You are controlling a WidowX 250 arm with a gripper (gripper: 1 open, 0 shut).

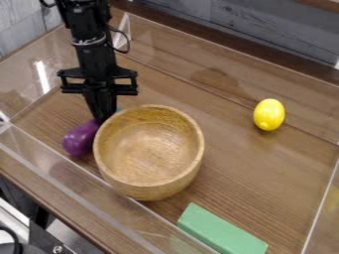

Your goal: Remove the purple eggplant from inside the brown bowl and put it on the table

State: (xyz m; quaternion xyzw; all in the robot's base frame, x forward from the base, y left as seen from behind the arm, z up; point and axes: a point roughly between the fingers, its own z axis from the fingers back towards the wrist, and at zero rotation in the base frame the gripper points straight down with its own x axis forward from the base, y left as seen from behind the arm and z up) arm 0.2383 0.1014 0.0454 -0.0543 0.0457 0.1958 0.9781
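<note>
The purple eggplant [78,140] rests on the table [219,84], just outside the left rim of the brown bowl [150,151]. The bowl's inside shows bare wood with nothing in it. My black gripper [97,118] points straight down between the bowl's rim and the eggplant. Its fingers are pressed close together, with their tips on the eggplant's upper end. The eggplant's stem end is hidden behind the fingers.
A yellow lemon [269,114] lies on the table to the right of the bowl. A green rectangular block [220,230] sits at the front, near the clear acrylic wall [54,184] that borders the tabletop.
</note>
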